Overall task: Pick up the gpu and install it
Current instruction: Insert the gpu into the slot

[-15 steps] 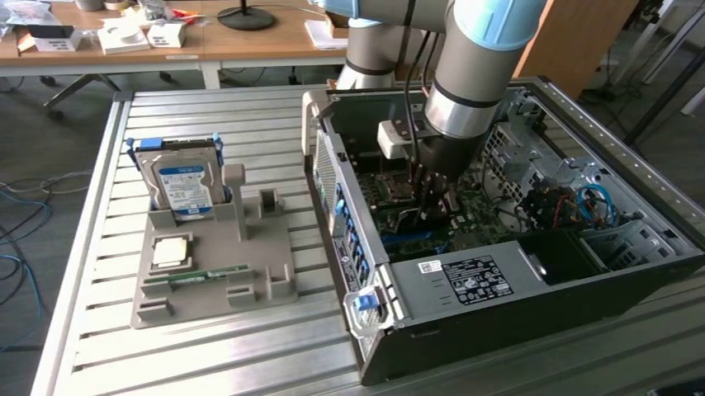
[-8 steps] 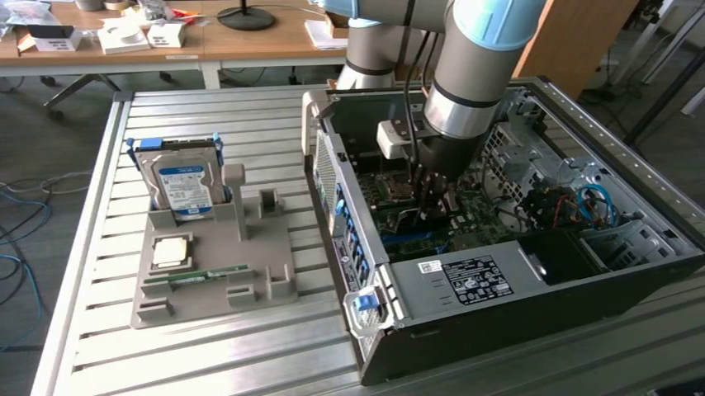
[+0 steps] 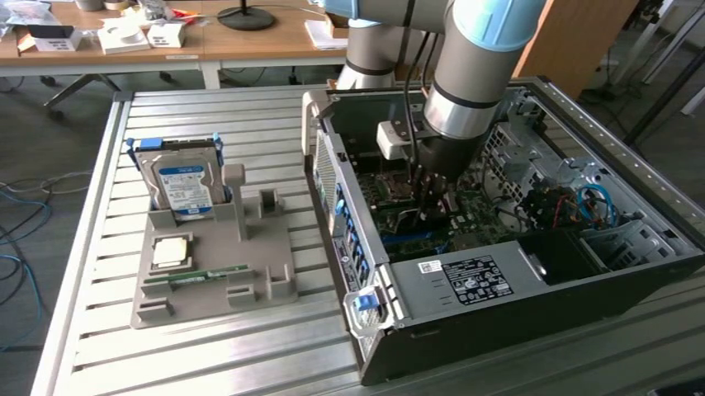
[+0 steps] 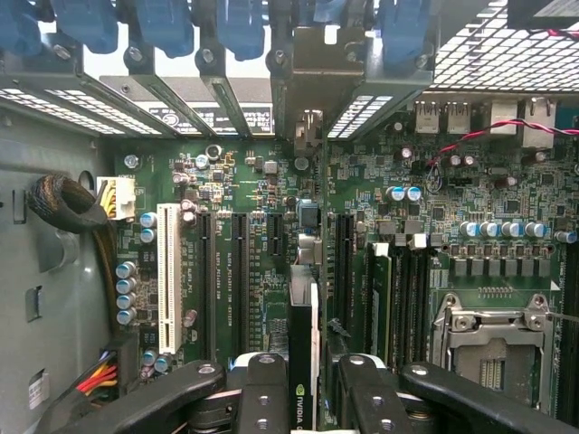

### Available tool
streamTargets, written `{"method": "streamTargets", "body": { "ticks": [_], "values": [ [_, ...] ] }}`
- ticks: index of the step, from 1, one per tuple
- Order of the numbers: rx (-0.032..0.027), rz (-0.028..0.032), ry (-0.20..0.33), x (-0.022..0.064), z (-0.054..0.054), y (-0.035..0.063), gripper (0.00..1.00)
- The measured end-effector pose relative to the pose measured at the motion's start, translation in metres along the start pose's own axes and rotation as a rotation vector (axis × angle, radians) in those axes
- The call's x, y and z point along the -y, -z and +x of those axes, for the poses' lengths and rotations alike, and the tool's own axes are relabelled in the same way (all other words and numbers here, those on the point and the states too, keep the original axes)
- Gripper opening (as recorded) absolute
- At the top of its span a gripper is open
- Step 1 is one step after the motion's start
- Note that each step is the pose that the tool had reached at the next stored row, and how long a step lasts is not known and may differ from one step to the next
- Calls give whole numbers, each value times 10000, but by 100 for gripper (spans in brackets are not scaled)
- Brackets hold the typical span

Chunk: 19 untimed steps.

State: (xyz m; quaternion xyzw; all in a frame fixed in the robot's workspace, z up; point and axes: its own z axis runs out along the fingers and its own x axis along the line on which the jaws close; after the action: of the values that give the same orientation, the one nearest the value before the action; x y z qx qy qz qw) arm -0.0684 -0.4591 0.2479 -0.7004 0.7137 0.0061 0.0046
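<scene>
Here we see the arm (image 3: 468, 74) reaching down into the open computer case (image 3: 551, 264), which lies on its side on the right part of the metal surface (image 3: 220, 363) in the exterior view. The tool (image 4: 312, 384) is open around the gpu (image 4: 303, 334). Its black fingers (image 4: 262, 389) are on both sides of the thin card, which stands on its edge over the green board (image 4: 262, 199). The card's metal strip (image 4: 312, 72) sits at the back wall of the case, between the blue clips (image 4: 163, 23). The card runs in line with the long black slots (image 4: 240, 271) on the board, with a white slot (image 4: 167, 276) off to one side.

On the left of the surface sits a grey holder (image 3: 210, 264). A hard drive (image 3: 182, 186) with a blue and white label stands up at its far end. A small square chip (image 3: 171, 252) and a thin green stick (image 3: 198, 276) lie nearer to us on it.
</scene>
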Motion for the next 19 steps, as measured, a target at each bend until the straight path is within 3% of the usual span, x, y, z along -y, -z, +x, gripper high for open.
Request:
{"method": "streamTargets", "body": {
  "ticks": [19],
  "values": [
    [4,1,0,0,0,-16,26]
  ]
}}
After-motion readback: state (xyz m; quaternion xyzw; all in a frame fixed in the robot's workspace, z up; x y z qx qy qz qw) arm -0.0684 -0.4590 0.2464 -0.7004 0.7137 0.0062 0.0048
